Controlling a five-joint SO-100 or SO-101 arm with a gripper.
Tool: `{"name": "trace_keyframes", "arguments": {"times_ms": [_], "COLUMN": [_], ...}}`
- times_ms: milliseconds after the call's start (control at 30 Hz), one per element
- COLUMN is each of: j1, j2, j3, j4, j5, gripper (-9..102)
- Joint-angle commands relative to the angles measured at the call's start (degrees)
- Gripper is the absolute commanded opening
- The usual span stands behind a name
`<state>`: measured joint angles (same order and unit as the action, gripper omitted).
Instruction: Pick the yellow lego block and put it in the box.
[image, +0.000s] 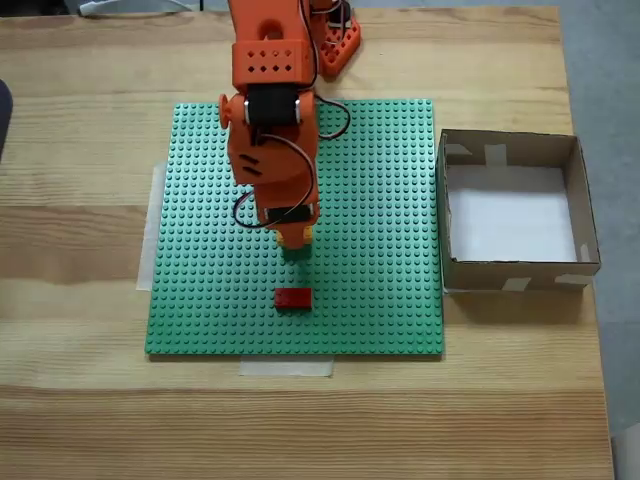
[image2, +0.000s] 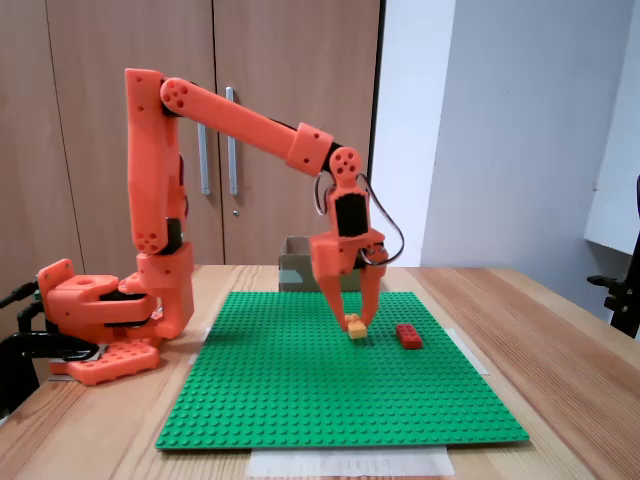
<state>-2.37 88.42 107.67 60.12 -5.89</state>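
Note:
The yellow lego block (image2: 355, 326) sits between my fingertips, at or just above the green baseplate (image2: 300, 400). My gripper (image2: 355, 320) points straight down, its two orange fingers (image2: 334, 296) pressed against the block's sides. Seen from above, my gripper (image: 295, 240) hangs over the middle of the baseplate (image: 200, 300), and the arm hides most of the block. The box (image: 515, 265) stands open and empty just off the plate's right edge. From the side, a corner of the box (image2: 296, 272) shows behind the arm.
A red brick (image: 293, 298) lies on the plate a short way in front of my gripper; in the side view this red brick (image2: 408, 336) is just to the right of it. The arm's base (image2: 100, 320) stands at the table's far edge. Tape strips (image: 285, 367) hold the plate down.

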Motion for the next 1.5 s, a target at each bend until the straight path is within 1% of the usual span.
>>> {"name": "trace_keyframes", "arguments": {"times_ms": [0, 200, 300, 467, 833, 1233, 1433, 1467], "j1": [-0.88, -4.22, -6.33, -8.96, -20.48, -35.60, -42.54, -44.65], "j2": [4.48, 8.79, 9.32, 9.32, 9.40, 9.40, 8.70, 8.44], "j3": [-0.62, -4.31, -8.44, -14.50, -29.88, -37.27, -37.71, -36.74], "j4": [0.88, 5.98, 10.37, 14.15, 21.97, 22.76, 20.92, 19.16], "j5": [0.88, 3.34, 5.10, 6.94, 11.69, 13.62, 13.10, 12.66], "gripper": [1, 1, 1, 2, 1, 2, 2, 2]}}
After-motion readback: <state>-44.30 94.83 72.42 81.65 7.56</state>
